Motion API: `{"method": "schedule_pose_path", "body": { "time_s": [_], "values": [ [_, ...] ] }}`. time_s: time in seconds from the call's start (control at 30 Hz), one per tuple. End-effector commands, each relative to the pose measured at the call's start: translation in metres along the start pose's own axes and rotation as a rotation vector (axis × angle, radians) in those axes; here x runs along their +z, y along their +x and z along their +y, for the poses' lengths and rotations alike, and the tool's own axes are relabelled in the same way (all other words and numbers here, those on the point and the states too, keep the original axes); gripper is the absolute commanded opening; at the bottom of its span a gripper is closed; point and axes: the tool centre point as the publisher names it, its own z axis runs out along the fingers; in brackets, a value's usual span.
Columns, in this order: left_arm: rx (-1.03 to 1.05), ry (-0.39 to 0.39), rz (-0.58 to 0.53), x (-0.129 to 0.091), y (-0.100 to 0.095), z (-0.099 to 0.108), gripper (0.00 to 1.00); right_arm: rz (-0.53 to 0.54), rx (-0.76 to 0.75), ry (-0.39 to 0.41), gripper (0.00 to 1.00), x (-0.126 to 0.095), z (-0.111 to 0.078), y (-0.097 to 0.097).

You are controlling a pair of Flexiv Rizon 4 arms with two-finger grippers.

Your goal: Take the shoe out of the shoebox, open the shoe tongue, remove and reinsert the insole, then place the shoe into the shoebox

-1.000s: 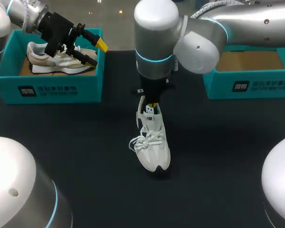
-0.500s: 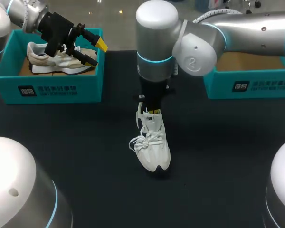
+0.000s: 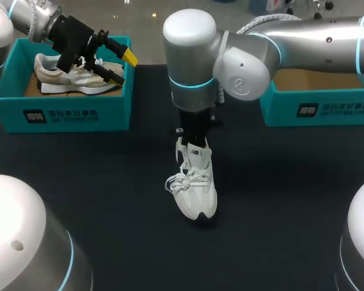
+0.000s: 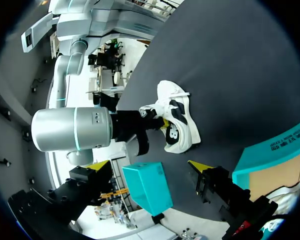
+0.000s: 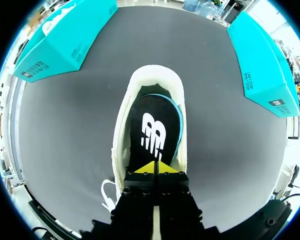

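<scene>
The head camera sits high behind the robot and looks down on the dark table (image 3: 279, 200). It is far enough back to take in the white shoe (image 3: 197, 188) at the middle, the left box (image 3: 67, 112) and the right box (image 3: 315, 109).

The left wrist camera hangs over the left box and faces across the table toward the middle. It sees the shoe (image 4: 180, 120) from well apart, with the right arm (image 4: 72, 135) standing over it.

The right wrist camera looks straight down along the right gripper (image 5: 154, 167), very near the shoe and into its opening, with a box off to each side.

All three views share the shoe and the table around it.
</scene>
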Motion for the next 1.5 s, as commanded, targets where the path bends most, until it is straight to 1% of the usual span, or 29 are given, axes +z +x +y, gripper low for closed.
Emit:
{"method": "schedule_pose_path", "body": {
  "time_s": [0.03,0.27,0.47,0.67,0.77,0.93,1.0,1.1,1.3,1.5],
  "values": [
    [0.0,0.001,0.003,-0.001,0.0,0.0,1.0,0.004,0.001,-0.01,0.0,0.01,-0.001,0.003],
    [0.0,0.001,0.003,-0.001,0.0,0.0,1.0,0.015,-0.009,0.004,0.0,0.028,0.007,0.004],
    [0.0,0.001,0.003,-0.001,0.0,0.0,1.0,0.029,-0.027,0.018,0.0,0.037,0.011,0.009],
    [0.0,0.001,0.003,-0.001,0.0,0.0,1.0,0.037,-0.038,0.049,0.0,0.048,0.01,0.011],
    [0.0,0.001,0.003,-0.001,0.0,0.0,1.0,0.035,-0.041,0.056,0.0,0.047,0.008,0.008],
    [0.0,0.001,0.003,-0.001,0.0,0.0,1.0,0.009,-0.026,0.011,0.0,0.028,0.009,-0.001],
    [0.0,0.001,0.003,-0.001,0.0,0.0,1.0,-0.001,-0.023,-0.015,0.0,0.02,0.012,-0.004],
    [0.0,0.001,0.003,-0.001,0.0,0.0,1.0,-0.016,-0.02,-0.052,0.0,0.015,0.018,-0.007],
    [0.0,0.001,0.003,-0.001,0.0,0.0,1.0,-0.043,-0.012,-0.108,0.0,0.023,0.036,-0.007],
    [0.0,0.001,0.003,-0.001,0.0,0.0,1.0,-0.029,-0.017,-0.115,0.0,0.041,0.048,-0.002]
  ]
}}
